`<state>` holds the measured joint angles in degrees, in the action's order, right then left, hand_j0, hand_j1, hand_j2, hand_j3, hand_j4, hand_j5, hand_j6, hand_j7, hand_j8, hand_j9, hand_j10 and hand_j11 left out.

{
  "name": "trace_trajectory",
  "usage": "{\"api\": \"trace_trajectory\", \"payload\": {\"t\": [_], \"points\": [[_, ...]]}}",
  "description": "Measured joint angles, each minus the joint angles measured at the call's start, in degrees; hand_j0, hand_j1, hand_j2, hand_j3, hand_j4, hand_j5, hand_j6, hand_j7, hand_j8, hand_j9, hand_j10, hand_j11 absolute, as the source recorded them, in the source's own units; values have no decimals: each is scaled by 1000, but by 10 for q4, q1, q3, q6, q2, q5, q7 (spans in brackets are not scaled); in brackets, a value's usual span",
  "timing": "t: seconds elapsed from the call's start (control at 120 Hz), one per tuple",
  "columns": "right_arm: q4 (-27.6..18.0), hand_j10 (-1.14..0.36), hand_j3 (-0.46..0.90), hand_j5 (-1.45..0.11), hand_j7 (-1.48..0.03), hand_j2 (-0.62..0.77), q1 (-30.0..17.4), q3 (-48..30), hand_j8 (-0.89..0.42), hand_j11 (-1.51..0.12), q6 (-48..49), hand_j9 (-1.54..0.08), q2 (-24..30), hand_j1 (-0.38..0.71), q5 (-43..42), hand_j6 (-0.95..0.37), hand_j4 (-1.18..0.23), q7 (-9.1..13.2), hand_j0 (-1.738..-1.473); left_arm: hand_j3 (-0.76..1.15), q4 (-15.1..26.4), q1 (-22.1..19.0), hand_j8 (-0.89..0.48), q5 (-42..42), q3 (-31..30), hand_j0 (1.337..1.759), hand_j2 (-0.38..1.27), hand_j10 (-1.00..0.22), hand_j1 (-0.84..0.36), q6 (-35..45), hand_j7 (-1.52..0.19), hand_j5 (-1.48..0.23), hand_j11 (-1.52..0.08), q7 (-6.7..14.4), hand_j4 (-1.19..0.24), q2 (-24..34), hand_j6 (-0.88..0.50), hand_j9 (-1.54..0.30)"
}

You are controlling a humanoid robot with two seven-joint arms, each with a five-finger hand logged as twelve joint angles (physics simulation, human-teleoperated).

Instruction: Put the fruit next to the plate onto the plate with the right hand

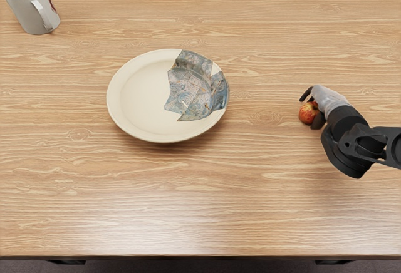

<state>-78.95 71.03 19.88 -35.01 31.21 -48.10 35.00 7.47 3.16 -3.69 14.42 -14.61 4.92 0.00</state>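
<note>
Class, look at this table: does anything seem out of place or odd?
No. A patterned grey-blue patch is part of the right side of the plate, reaching its rim. It may look like litter but takes up no room where the fruit, off to the right on the table, is meant to go.

Bare tabletop lies open between the fruit, clasped in the right hand, and the plate. A grey-blue pattern marks the plate's right side, the whole plate free; the mug stands well apart, far left
</note>
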Motion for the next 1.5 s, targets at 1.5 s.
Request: {"api": "trace_trajectory", "payload": {"t": [1.5], "points": [[-50,-644,0,-882,-853,103,13,-57,-460,-874,8,-874,5,265,-4,-386,-530,0,-1652,0,0,0,0,0,0,1658,0,0,349,0,0,0,0,0,0,0,0,0]]}}
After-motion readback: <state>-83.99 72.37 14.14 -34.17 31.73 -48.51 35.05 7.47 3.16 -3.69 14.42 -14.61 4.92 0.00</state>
